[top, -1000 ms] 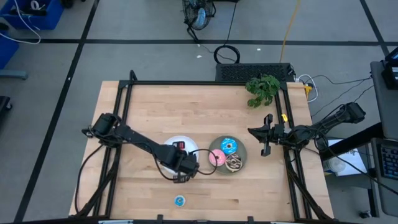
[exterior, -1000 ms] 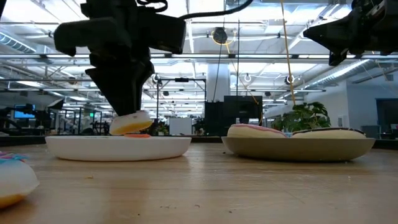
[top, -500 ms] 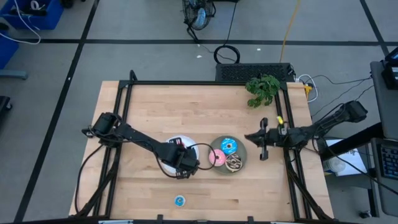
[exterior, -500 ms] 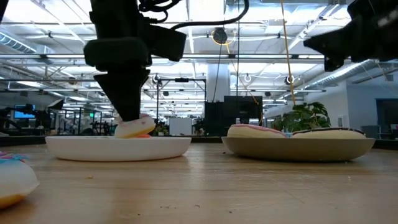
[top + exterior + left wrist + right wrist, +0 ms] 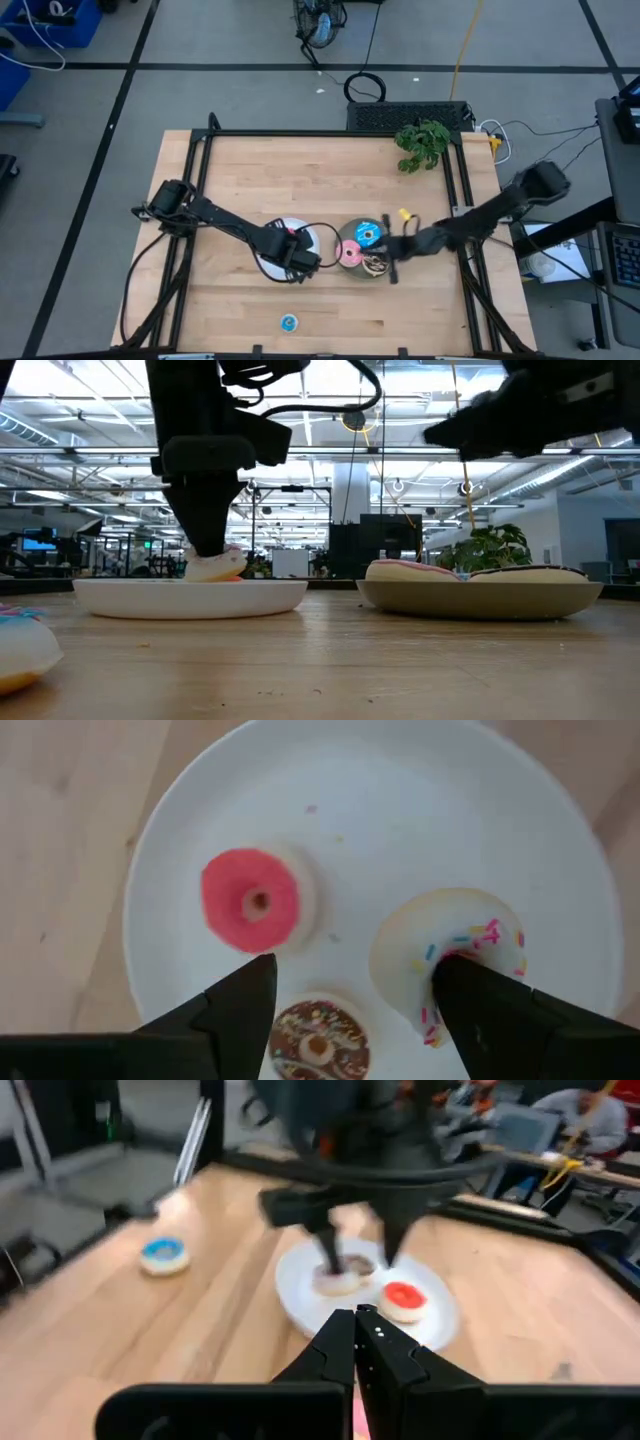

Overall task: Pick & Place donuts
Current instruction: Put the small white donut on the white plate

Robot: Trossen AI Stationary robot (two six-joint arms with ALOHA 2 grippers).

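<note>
Hovering over the white plate point(image 5: 560, 870) with my left gripper point(image 5: 352, 1010), I have my fingers spread apart, straddling the tiny brown donut point(image 5: 318, 1038) with the pink-white sprinkled donut point(image 5: 455, 960) against one finger and the red donut point(image 5: 252, 902) lying free just beside. Nothing is clamped. These look like light, soft toy rings with a smooth top, so I judge they would squash a little and could roll out of a loose pinch; taking one across its outer rim, low near the plate, seems safest. My right gripper point(image 5: 357, 1342) has its fingers pressed together, empty, hanging above the grey plate point(image 5: 388, 243), where the larger pink donut point(image 5: 349, 254), blue donut point(image 5: 367, 235) and brown sprinkled one point(image 5: 375, 263) lie touching. One tiny blue donut point(image 5: 289, 322) sits alone on the table point(image 5: 300, 170), well apart from both plates.
</note>
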